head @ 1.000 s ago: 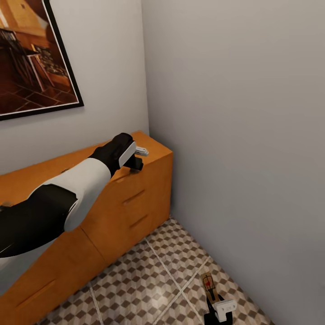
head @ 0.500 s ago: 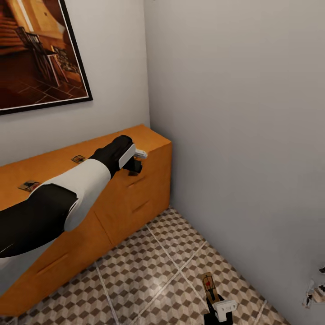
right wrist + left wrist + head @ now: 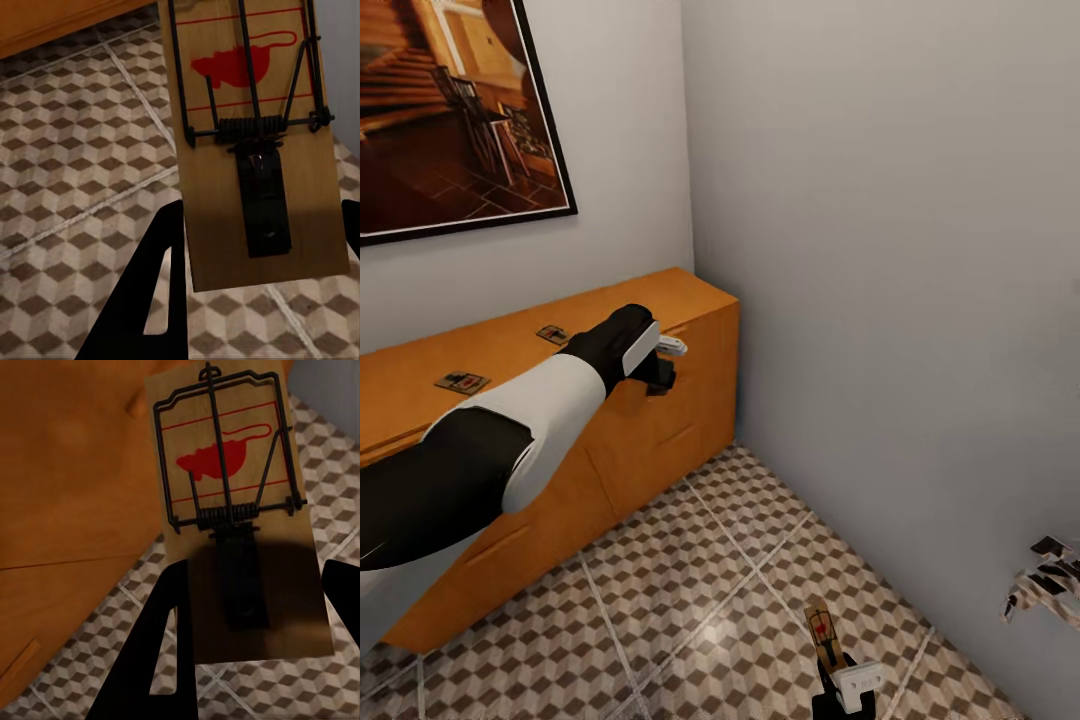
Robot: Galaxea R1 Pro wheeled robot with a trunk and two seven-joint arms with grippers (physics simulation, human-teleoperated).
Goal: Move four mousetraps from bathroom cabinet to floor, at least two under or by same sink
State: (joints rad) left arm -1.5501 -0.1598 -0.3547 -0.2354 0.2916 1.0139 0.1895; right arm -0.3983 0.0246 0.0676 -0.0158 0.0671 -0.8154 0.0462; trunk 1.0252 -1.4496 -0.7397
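My left gripper point(image 3: 662, 372) hangs in front of the orange-brown cabinet point(image 3: 670, 440), near its right end. In the left wrist view that gripper point(image 3: 255, 574) is shut on a tan mousetrap point(image 3: 225, 457) with a red mouse mark, over the cabinet front and the tiles. Low at the front, my right gripper point(image 3: 838, 672) is shut on a second mousetrap point(image 3: 821, 630) above the cube-patterned bathroom floor point(image 3: 690, 590); the right wrist view shows the gripper point(image 3: 262, 214) and its mousetrap point(image 3: 247, 90) close up. Two more mousetraps point(image 3: 461, 381) point(image 3: 552, 334) lie flat on the cabinet top. The sink is out of view.
A grey wall point(image 3: 880, 250) closes the right side and meets the cabinet's end in a corner. A framed picture point(image 3: 450, 120) hangs above the cabinet. A patchy black-and-white object point(image 3: 1045, 585) pokes in at the right edge.
The whole head view has shifted: more floor shows, and the two traps on the cabinet top have come into sight. Both arms keep their pose and still hold their traps.
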